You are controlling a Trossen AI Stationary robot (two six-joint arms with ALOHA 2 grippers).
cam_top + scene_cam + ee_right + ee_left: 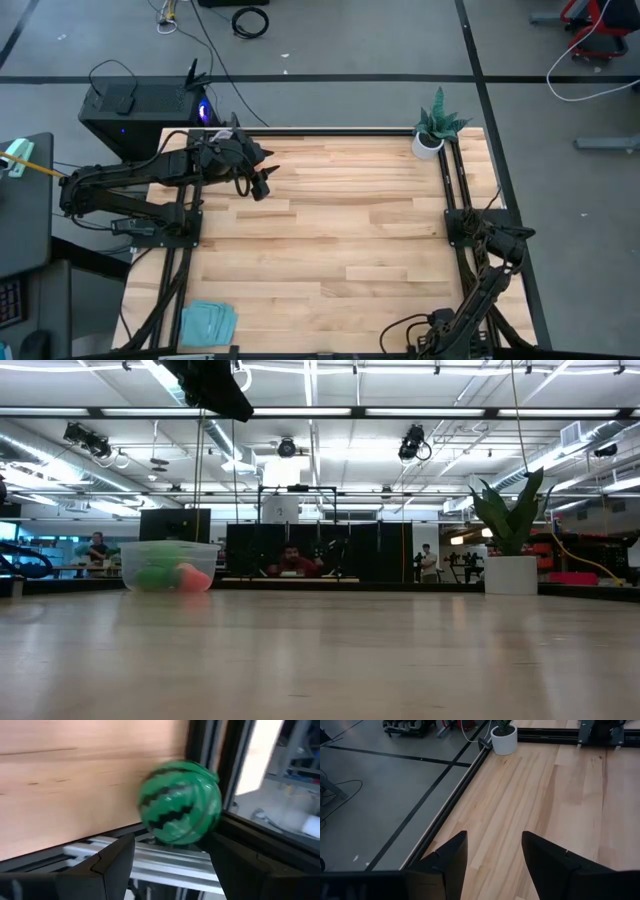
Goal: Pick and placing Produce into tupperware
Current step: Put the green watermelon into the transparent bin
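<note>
The clear tupperware stands on the table. Green pieces and an orange-red piece lie inside it. In the high view my left arm hides it. My left gripper hangs open above the far-left part of the table, over bare wood. My right arm is folded at the table's right edge. In its wrist view, the dark green striped ball shows just past my right gripper. The gripper's fingers are wide apart. The ball is over the table's edge and a silver rail. My right gripper: the striped ball's lower sides show right at the two fingertips, with most of the ball beyond them. Whether the fingertips touch the ball, I cannot tell.
A spiky potted plant in a white pot stands at the far-right corner. A flat pale-blue piece lies at the near-left corner. Black rails run along the table's right side. People sit in the room behind.
</note>
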